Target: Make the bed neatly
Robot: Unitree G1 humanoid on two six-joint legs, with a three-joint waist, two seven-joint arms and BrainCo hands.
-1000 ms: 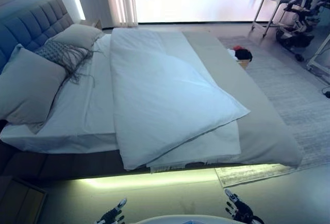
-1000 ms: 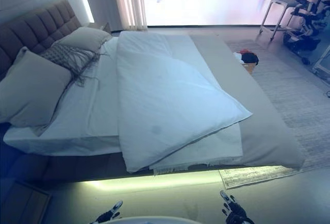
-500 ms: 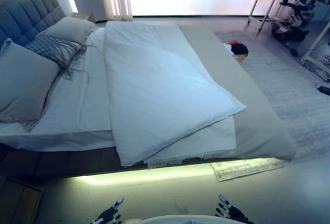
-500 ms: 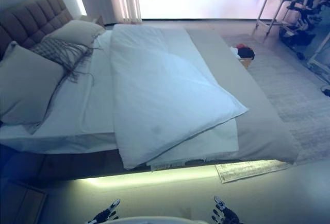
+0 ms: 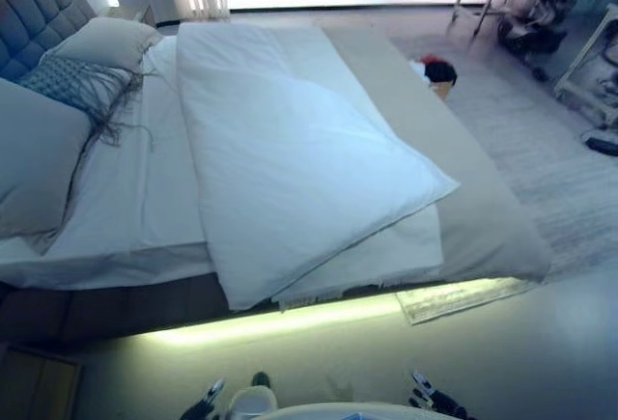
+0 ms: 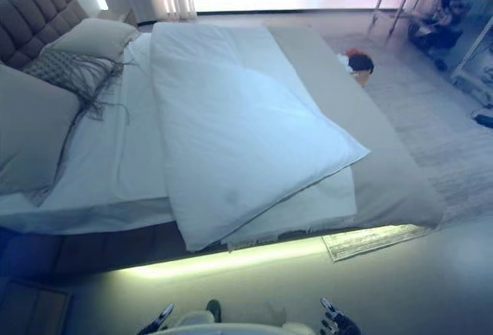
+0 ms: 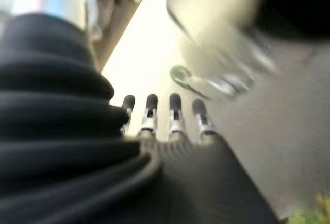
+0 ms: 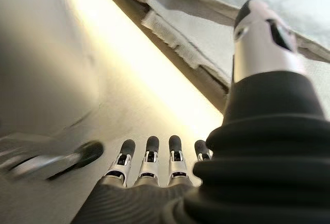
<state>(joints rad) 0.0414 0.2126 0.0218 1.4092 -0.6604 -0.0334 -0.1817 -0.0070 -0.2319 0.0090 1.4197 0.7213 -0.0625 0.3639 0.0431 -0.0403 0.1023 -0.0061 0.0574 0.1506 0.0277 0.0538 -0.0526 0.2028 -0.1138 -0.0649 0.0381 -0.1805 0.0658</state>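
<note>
Bedding lies untidy on the bed [image 5: 126, 299]; the white duvet [image 5: 290, 169] is folded back on itself, its near corner pointing toward the foot and overlapping a second white layer, and its near edge hangs over the side of the mattress; a grey-beige cover [image 5: 463, 198] lies bare along the foot end; the white sheet [image 5: 126, 198] shows between duvet and pillows. 2 grey pillows [image 5: 39, 164] and a fringed cushion [image 5: 68, 87] sit against the tufted headboard [image 5: 34, 14]. Past the foot end of the bed a basket [image 5: 436, 74] holding red and dark items stands on a pale rug [image 5: 541, 140].

Left hand [image 7: 172, 116] hangs low over the floor, fingers straight, holding nothing; right hand [image 8: 149, 162] likewise, fingers extended and empty, close to the lit bed base.
</note>
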